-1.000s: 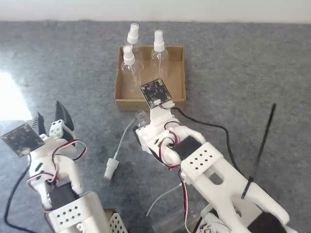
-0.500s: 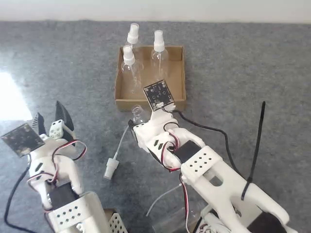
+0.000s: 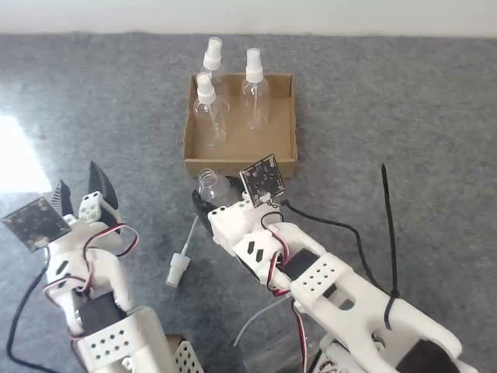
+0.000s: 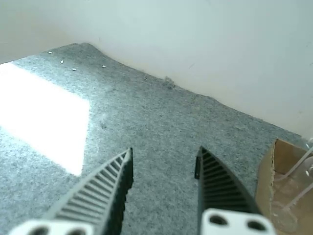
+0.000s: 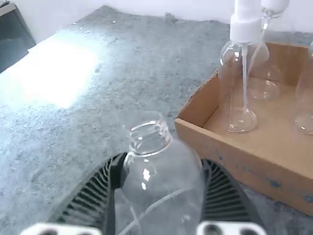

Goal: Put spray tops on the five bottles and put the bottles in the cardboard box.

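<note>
My right gripper (image 3: 211, 199) is shut on a clear bottle without a top (image 3: 210, 183), held upright just in front of the cardboard box (image 3: 189, 132). The right wrist view has the bottle's open neck (image 5: 148, 136) between the dark fingers (image 5: 98, 188), with the box (image 5: 254, 147) beyond. Three bottles with spray tops (image 3: 207, 109) (image 3: 254, 87) stand in the box. One of them stands at the back left. A loose spray top (image 3: 178, 269) with its tube lies on the carpet left of the right arm. My left gripper (image 3: 80, 185) (image 4: 164, 169) is open over bare carpet at the left.
Grey carpet (image 3: 388, 116) covers the table, with a bright patch of light (image 3: 15, 159) at the left edge. Something clear (image 3: 272, 342) lies partly under the right arm at the bottom. A black cable (image 3: 388, 225) sticks up on the right. The box corner (image 4: 276, 161) is to the right of the left gripper.
My right arm has swung left, carrying the topless bottle. The left arm has kept still.
</note>
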`<state>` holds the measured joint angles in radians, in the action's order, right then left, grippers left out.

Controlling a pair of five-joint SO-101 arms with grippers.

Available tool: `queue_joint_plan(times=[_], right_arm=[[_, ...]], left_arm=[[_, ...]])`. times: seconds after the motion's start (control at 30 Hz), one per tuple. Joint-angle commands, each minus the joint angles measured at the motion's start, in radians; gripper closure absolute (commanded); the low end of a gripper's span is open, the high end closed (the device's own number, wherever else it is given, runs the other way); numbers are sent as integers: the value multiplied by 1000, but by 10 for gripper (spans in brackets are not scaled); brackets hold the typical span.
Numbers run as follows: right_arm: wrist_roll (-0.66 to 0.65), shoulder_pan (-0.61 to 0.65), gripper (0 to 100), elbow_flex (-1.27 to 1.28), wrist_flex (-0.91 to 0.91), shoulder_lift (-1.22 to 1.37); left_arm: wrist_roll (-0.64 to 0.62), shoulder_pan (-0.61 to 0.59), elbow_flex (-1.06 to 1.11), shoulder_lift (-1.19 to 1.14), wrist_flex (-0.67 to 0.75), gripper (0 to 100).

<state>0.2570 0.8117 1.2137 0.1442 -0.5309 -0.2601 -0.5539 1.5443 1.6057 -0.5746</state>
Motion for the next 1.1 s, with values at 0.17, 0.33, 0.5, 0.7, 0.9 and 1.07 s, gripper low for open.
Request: queue_joint_plan(times=[0.17,0.33,0.5,0.7,0.9,1.07], right_arm=[[6,-15,909,41,125,-54],[0,-16,909,135,312,-45],[0,-16,909,178,366,-53],[2,-35,909,183,360,-42],[8,-45,909,183,354,-41],[8,-42,909,172,360,13]], left_arm=[[-8,-3,-7,14,28,799],[-8,-3,-7,14,28,799],[-8,-3,-7,14,28,798],[-8,-3,-7,14,28,798],[-8,-3,-7,14,28,798],[-8,-3,-7,14,28,798]])
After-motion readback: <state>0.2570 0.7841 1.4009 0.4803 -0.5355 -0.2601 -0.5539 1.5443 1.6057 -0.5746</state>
